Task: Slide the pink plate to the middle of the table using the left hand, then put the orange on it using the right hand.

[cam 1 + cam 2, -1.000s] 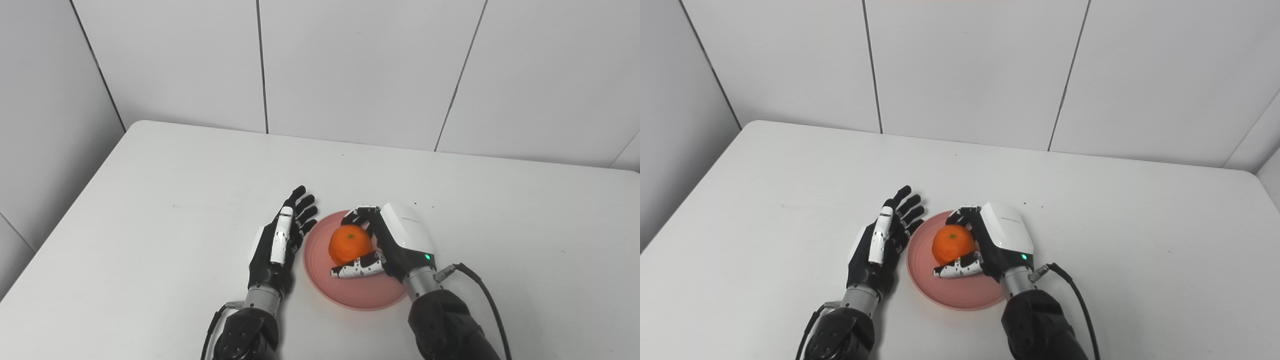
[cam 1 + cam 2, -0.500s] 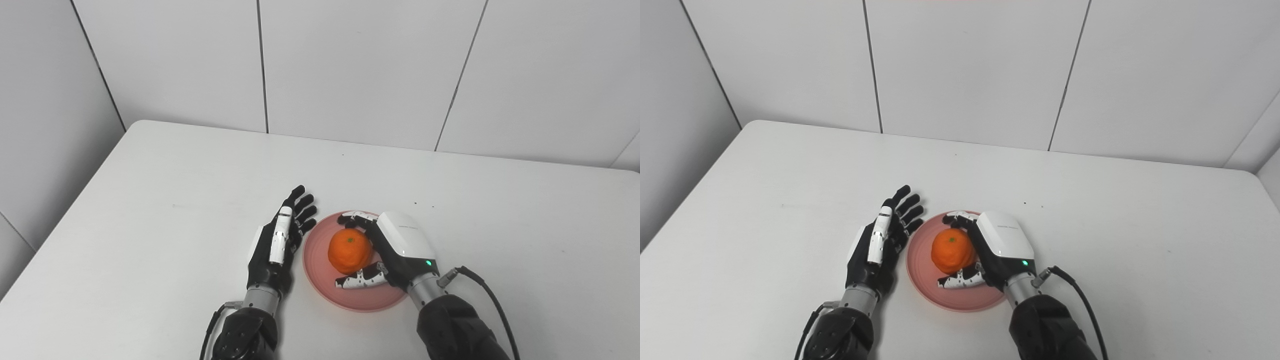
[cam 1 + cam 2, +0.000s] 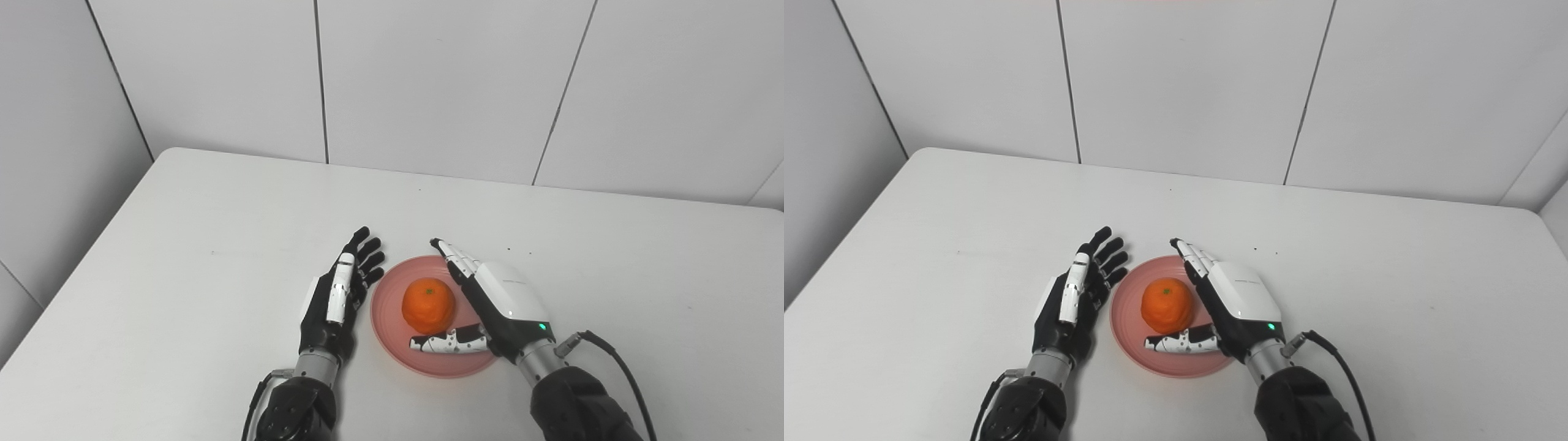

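Orange [image 3: 428, 305] was seated at the centre of the pink plate [image 3: 392, 343], mid-table [image 3: 184, 245]. Right hand [image 3: 496, 300] was spread and empty beside it, judged to clear the fruit; left hand [image 3: 335, 300], likewise unclenched, was stationed just beside the rim.

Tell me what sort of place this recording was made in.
Probably a bare lab or test room, not a home. A plain white table stands against blank white wall panels, and the only things on it are a pink plate and an orange between the robot's hands.
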`<state>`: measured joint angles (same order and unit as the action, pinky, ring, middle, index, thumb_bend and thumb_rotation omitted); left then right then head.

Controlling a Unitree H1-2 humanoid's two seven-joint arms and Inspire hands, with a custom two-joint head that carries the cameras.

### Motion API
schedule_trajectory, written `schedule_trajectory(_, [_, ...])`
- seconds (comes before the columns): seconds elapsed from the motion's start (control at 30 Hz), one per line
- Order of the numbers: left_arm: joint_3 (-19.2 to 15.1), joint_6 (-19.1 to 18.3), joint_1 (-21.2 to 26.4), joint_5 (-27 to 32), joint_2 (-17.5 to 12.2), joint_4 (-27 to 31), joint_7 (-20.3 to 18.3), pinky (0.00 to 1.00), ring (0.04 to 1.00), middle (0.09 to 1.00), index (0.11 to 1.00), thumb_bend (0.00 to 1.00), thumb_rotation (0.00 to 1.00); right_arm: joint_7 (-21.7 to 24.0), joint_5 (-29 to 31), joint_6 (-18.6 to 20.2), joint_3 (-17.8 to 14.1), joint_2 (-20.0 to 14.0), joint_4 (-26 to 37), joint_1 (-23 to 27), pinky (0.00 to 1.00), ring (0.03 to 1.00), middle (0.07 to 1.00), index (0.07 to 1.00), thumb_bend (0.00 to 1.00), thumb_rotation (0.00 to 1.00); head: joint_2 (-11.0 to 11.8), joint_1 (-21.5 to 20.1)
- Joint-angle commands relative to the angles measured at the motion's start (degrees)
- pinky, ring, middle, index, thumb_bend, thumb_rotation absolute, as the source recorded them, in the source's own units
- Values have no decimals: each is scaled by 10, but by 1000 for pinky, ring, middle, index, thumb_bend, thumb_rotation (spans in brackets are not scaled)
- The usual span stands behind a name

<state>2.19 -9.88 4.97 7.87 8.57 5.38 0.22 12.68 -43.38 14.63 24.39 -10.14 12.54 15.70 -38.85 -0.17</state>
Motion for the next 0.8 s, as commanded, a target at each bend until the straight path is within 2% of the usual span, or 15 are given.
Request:
schedule_trajectory(0.0, [-2, 9, -2, 6, 0, 7, -4, 885, 892, 903, 894, 380, 1000, -23, 17, -27, -22, 6, 33, 8, 865, 941, 970, 991, 1000, 521, 2, -2])
schedule_trajectory(0.13, [-4, 12, -1, 7, -1, 5, -5, 880, 890, 901, 889, 381, 1000, -57, 57, -53, -58, 16, 53, 3, 848, 938, 980, 987, 1000, 567, 4, -7])
schedule_trajectory(0.27, [-6, 11, -2, 11, -5, 7, -9, 885, 898, 908, 899, 381, 1000, -83, 91, -59, -97, 30, 73, -7, 845, 931, 975, 992, 1000, 609, 4, -10])
schedule_trajectory(0.37, [-5, 9, -3, 10, -6, 11, -10, 892, 902, 913, 905, 377, 1000, -98, 110, -57, -123, 38, 83, -20, 855, 932, 966, 977, 982, 772, 5, -12])
schedule_trajectory(0.4, [-6, 8, -3, 10, -6, 12, -10, 892, 902, 913, 906, 376, 1000, -105, 114, -55, -133, 42, 86, -28, 855, 932, 966, 977, 980, 778, 4, -11])
schedule_trajectory(0.47, [-7, 7, -2, 10, -7, 12, -11, 892, 901, 913, 906, 374, 1000, -113, 120, -51, -144, 48, 89, -40, 865, 930, 958, 975, 965, 894, 4, -11])
schedule_trajectory(0.57, [-6, 6, -3, 9, -10, 14, -12, 892, 899, 911, 903, 375, 1000, -120, 131, -29, -163, 65, 101, -75, 855, 915, 947, 973, 939, 978, 5, -13])
schedule_trajectory(0.67, [-4, 10, -4, 5, -13, 16, -14, 893, 902, 915, 907, 380, 1000, -123, 150, -34, -176, 72, 99, -97, 833, 909, 947, 962, 861, 999, 4, -13])
schedule_trajectory(0.77, [-1, 10, -6, 1, -16, 21, -13, 894, 906, 921, 913, 386, 1000, -124, 216, -41, -199, 94, 87, -116, 848, 930, 963, 966, 832, 1000, 3, -13])
